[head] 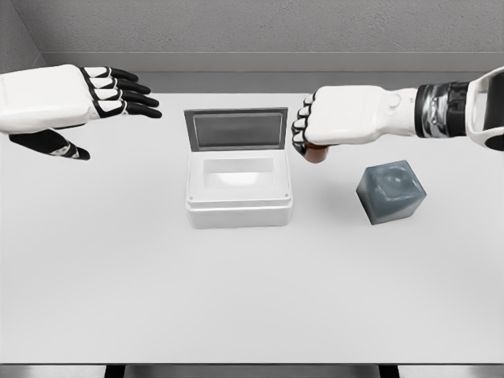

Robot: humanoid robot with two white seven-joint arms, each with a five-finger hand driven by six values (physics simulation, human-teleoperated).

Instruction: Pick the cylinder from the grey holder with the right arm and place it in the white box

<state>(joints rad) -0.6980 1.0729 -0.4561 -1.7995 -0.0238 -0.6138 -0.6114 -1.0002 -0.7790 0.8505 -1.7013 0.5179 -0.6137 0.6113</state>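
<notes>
Right hand (315, 130) clenched around the small brown cylinder (317, 154), carried above the white surface (252, 299) between grey cube-shaped holder (391, 192) and open white lidded box (239, 190); box lies just to hand's left; left hand (110, 93) open, idle.

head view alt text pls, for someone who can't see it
The right hand grips a brown cylinder above the white table, between the open white box and the grey holder. The left hand hovers open at upper left.
</notes>
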